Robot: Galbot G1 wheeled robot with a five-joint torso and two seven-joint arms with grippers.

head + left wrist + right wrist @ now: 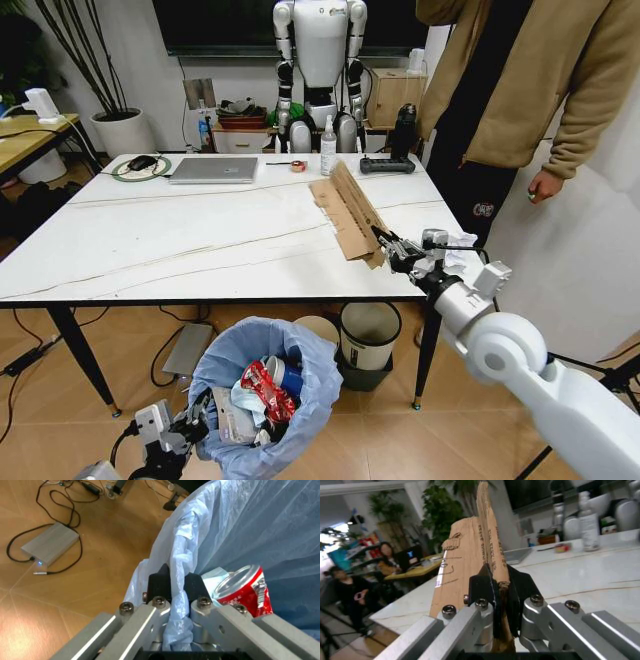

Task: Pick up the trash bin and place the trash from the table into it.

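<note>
The table (180, 240) spans the head view. Below its front edge hangs the trash bin (262, 395), its blue liner pinched at the rim by the closed left gripper (197, 425), whose arm is cut off at the picture's bottom edge. A crushed red can (268, 390) lies inside; the other contents are hard to make out. The right arm reaches in from the lower right, its gripper (385, 243) clamped on the near edge of the torn cardboard (348, 210), one end tilted up off the tabletop.

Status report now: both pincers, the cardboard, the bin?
Left pincer shut on blue-bagged round bin rim. Right pincer shut on brown torn cardboard over white marble table. Nothing blocking.
</note>
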